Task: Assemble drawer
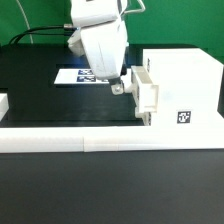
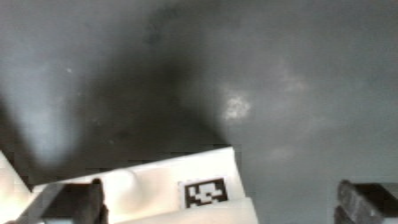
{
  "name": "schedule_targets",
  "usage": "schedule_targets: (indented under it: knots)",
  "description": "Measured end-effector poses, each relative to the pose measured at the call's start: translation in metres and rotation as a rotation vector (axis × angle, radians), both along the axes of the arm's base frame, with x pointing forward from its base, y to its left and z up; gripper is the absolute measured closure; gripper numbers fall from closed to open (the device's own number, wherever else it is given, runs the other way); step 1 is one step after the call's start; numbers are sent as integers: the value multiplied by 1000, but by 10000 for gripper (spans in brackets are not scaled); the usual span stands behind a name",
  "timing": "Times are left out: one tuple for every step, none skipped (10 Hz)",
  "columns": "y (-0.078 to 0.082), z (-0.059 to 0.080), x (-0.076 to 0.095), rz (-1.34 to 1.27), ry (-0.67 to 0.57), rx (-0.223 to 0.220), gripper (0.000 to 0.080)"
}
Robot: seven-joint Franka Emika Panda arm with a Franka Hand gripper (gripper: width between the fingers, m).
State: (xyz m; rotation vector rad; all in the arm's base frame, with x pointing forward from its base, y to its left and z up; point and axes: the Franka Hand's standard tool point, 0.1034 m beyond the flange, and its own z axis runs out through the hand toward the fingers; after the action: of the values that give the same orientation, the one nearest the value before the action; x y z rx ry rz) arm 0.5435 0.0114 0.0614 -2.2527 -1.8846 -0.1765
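Note:
The white drawer case stands on the black table at the exterior view's right, with a square tag on its front. A small white tray sticks partway out of the case's side that faces the exterior view's left. My gripper hangs right next to the tray's outer end. In the wrist view a white tagged part of the tray lies between my two dark fingers, close to one finger and well apart from the other. The gripper is open. Whether a finger touches the tray cannot be told.
A long low white border rail runs along the table's front. The marker board lies behind the arm. A white piece shows at the exterior view's left edge. Dark cables run at the back.

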Motion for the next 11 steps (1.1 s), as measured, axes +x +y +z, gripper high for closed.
schedule_targets:
  knots:
    - [6,0,0,-14,6,-1,151]
    - [10,0,-1,-15,9,-1,151]
    - [13,0,-1,-25,13,-1,151]
    - [18,0,-1,-34,16,0,151]
    - [18,0,-1,-47,20,0,151]
    - [18,0,-1,-48,20,-1,151]
    - [16,0,-2,-49,20,-1,151]
    - [11,-1,-2,-54,21,-1,151]
    - [2,-1,-3,-61,22,-2,151]
    - [-9,1,-9,-79,24,-7,151]
    - [-17,3,-17,-91,24,-14,151]
